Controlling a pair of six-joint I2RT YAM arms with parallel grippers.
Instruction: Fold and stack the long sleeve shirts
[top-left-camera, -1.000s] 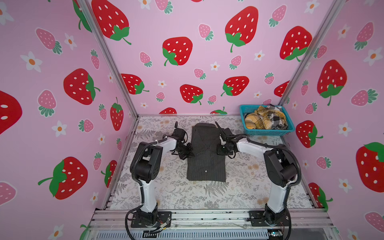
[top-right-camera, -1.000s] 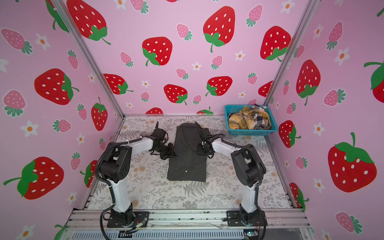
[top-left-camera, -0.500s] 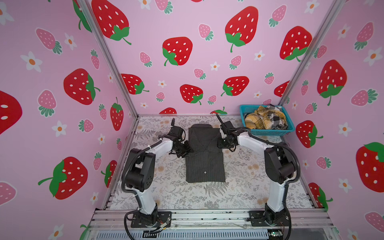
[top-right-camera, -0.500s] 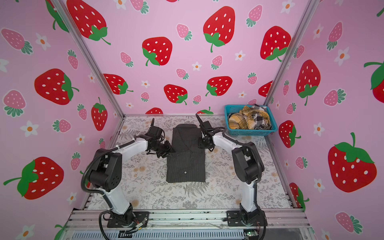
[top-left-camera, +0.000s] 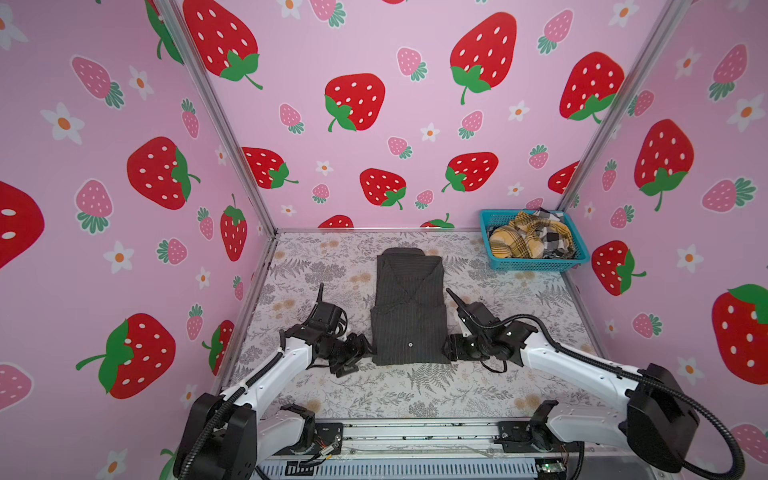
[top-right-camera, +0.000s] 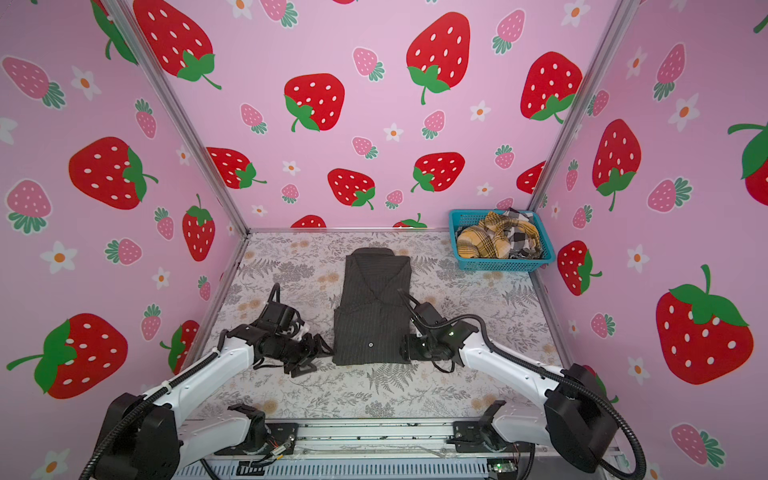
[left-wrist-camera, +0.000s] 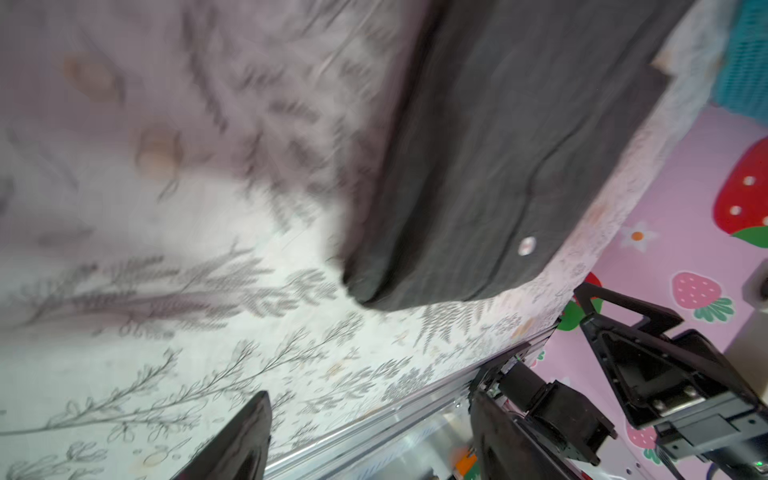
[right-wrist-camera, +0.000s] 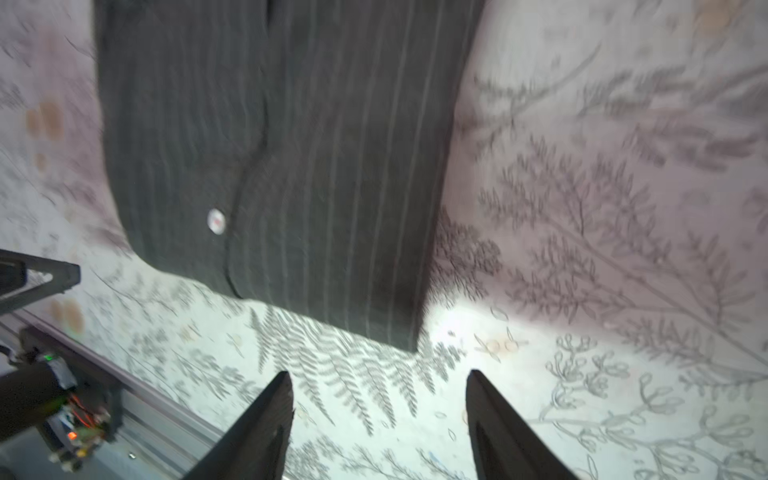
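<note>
The floral-print counter (top-left-camera: 519, 316) fills the lower middle of both top views. At its centre lies the dark charcoal pinstriped shirt (top-left-camera: 409, 307), folded into a tall, neat rectangle with the collar end towards the back wall. It lies flat, with nobody gripping it. Up in the far right corner sits the teal mesh basket (top-left-camera: 536, 264), and bundled inside are the mustard plaid shirt (top-left-camera: 515, 239) and the black-and-white check shirt (top-left-camera: 552, 239), both crumpled.

Down low, the left hand (top-left-camera: 357, 352) sits just beside the charcoal shirt's lower left corner, released, its fingers (left-wrist-camera: 249, 436) spread over bare counter. The right hand (top-left-camera: 451, 349) mirrors it at the lower right corner, also released, its fingers (right-wrist-camera: 494, 419) wide apart and the cloth just ahead of them. One pale button (right-wrist-camera: 216, 220) shows near the shirt's lower edge.
</note>
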